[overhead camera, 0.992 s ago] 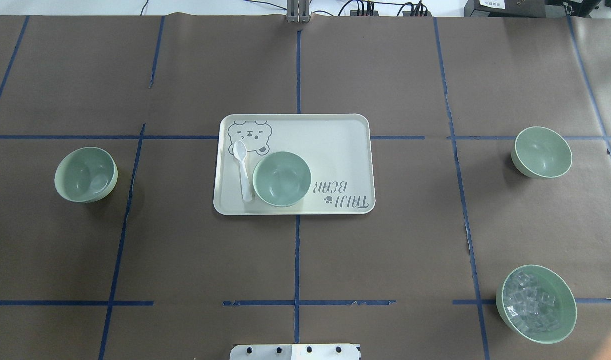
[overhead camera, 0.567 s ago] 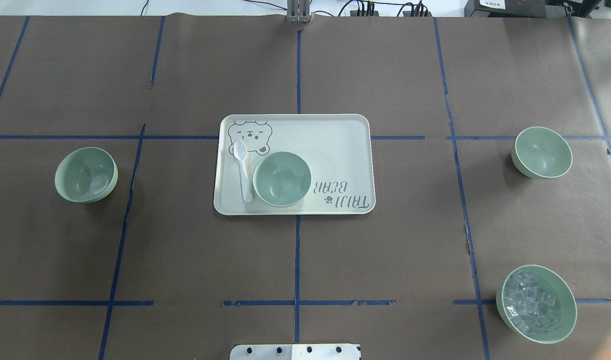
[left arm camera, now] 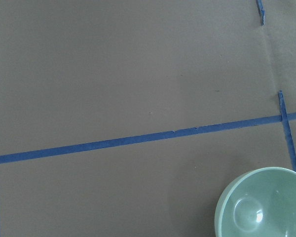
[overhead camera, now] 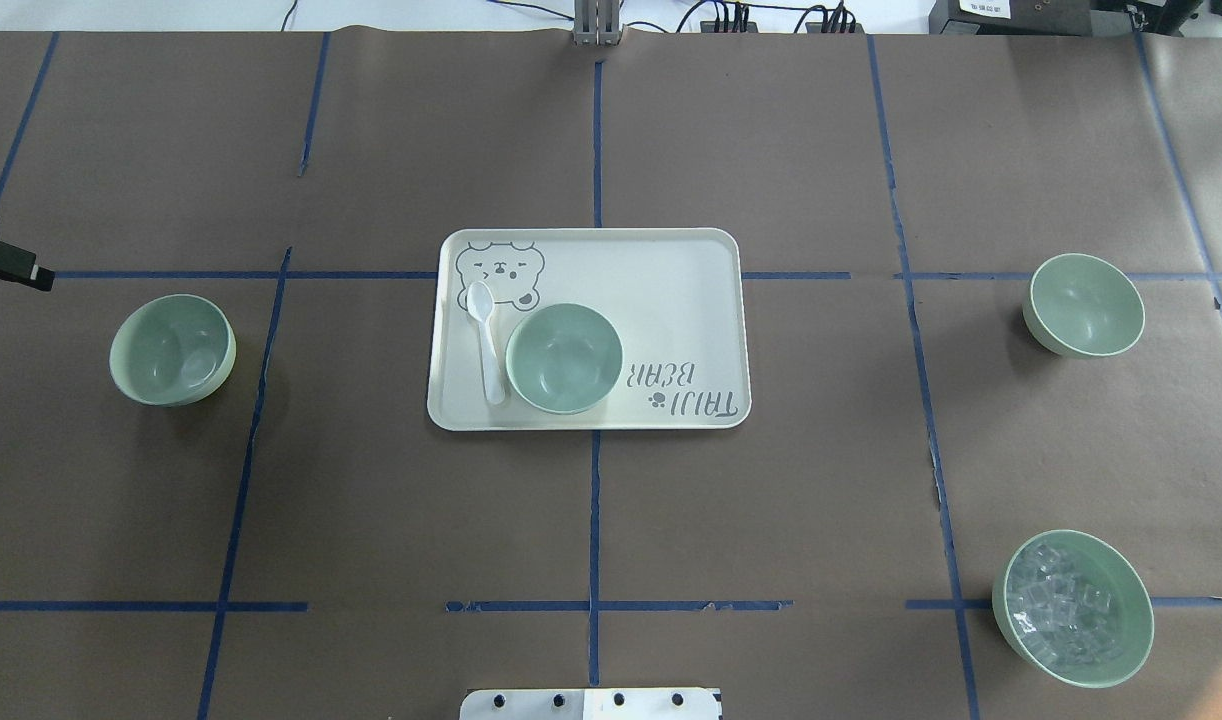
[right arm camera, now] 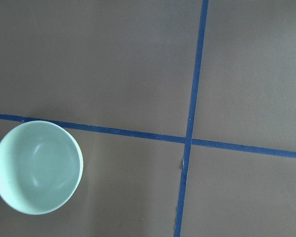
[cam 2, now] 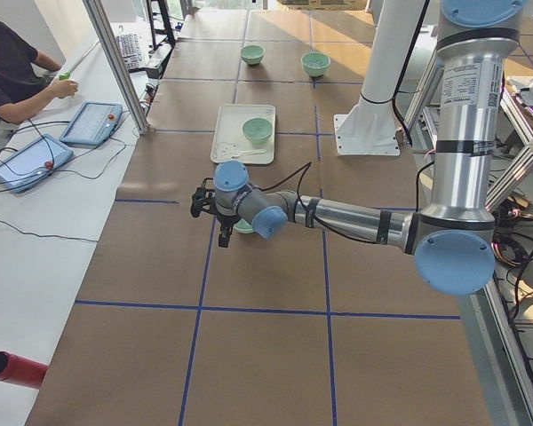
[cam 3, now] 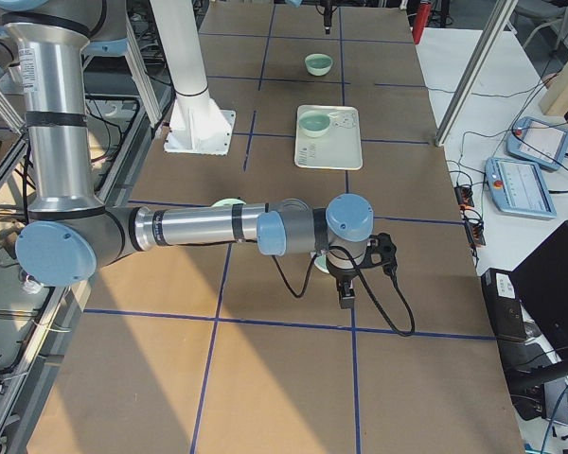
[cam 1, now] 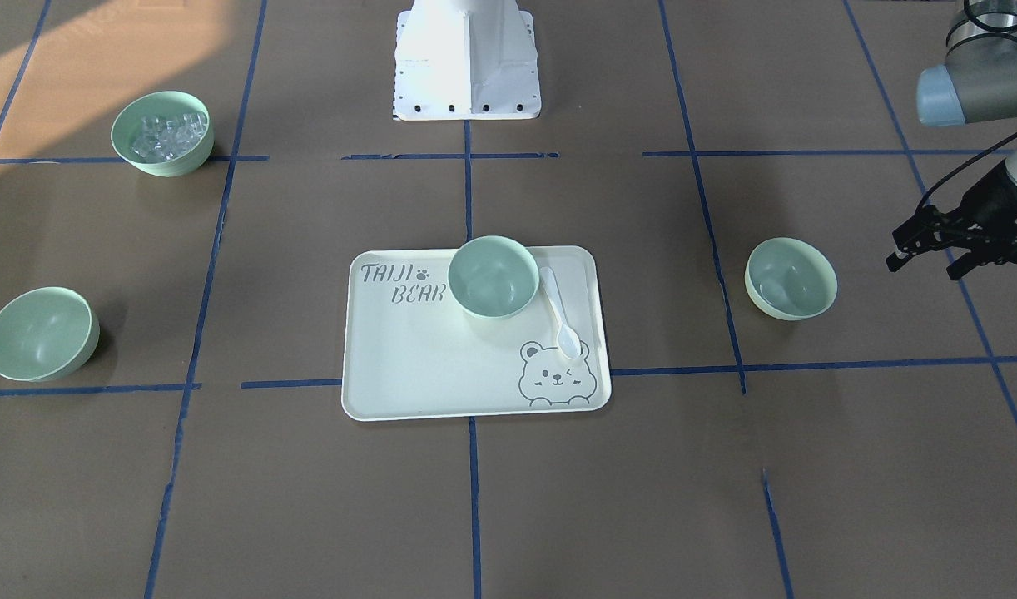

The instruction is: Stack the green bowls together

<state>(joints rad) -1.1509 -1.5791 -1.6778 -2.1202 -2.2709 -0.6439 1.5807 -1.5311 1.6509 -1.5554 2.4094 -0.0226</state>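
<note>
Three empty green bowls show in the overhead view: one on the left (overhead camera: pixel 172 349), one on the cream tray (overhead camera: pixel 564 358), one at the far right (overhead camera: pixel 1083 304). In the front view they are at the right (cam 1: pixel 791 278), on the tray (cam 1: pixel 493 276) and at the left (cam 1: pixel 41 333). My left gripper (cam 1: pixel 923 264) hovers outboard of the left bowl, apart from it, its fingers spread and empty. Its wrist view shows that bowl (left arm camera: pixel 264 205) at the lower right. My right gripper (cam 3: pixel 360 274) shows only in the exterior right view, empty, and I cannot tell whether it is open or closed. Its wrist view shows the right bowl (right arm camera: pixel 38 167).
The cream tray (overhead camera: pixel 671 300) also bears a white spoon (overhead camera: pixel 487 340) just left of its bowl. A green bowl of clear ice-like cubes (overhead camera: pixel 1073 608) stands at the near right. The robot's base plate (overhead camera: pixel 591 704) is at the near edge.
The left gripper's tip has come into the overhead view at the left edge, just beyond the left bowl. The bowls, tray and spoon have not moved.
</note>
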